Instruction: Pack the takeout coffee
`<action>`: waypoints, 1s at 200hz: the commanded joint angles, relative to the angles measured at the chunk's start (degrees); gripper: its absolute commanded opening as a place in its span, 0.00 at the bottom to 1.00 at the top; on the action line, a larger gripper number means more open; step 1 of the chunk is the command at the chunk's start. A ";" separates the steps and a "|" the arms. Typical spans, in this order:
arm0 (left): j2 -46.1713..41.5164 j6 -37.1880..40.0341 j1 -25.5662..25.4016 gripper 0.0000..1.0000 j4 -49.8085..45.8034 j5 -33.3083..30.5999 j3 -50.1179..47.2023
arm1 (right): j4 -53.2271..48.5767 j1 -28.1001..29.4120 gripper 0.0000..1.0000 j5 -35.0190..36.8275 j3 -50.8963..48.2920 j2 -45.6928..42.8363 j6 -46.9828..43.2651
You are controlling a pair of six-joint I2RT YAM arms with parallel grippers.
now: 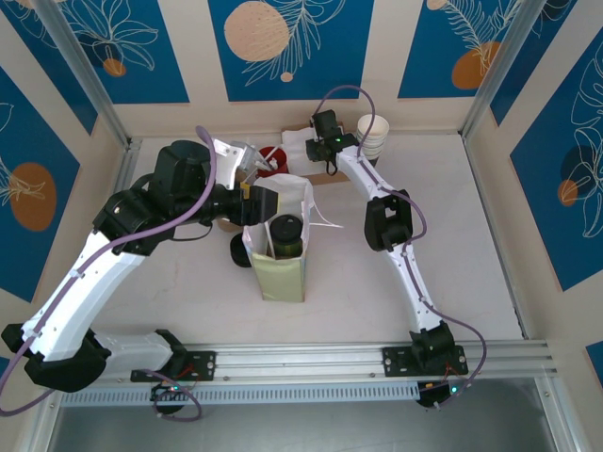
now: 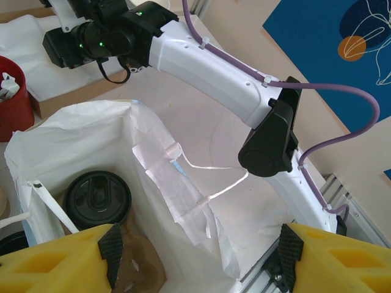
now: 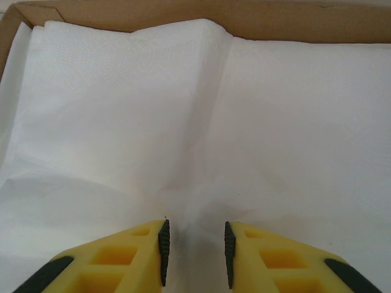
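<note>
Left gripper (image 2: 201, 247) fingers wide at bag (image 2: 177, 177) mouth, coffee (image 2: 98, 198) inside, right gripper (image 3: 195, 247) fingers narrow on far napkins (image 3: 183, 110).

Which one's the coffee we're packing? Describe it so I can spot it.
Find the white paper bag standing open in the middle of the table. The coffee cup stands inside it. It alone wears a black lid; the stacked cups at the back are lidless, and the loose lids beside the bag have no cup.
</note>
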 commanded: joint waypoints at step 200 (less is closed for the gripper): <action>-1.18 0.59 -0.12 0.70 0.42 -0.23 -0.53 | -2.04 0.66 0.00 -1.49 -0.03 -6.43 1.95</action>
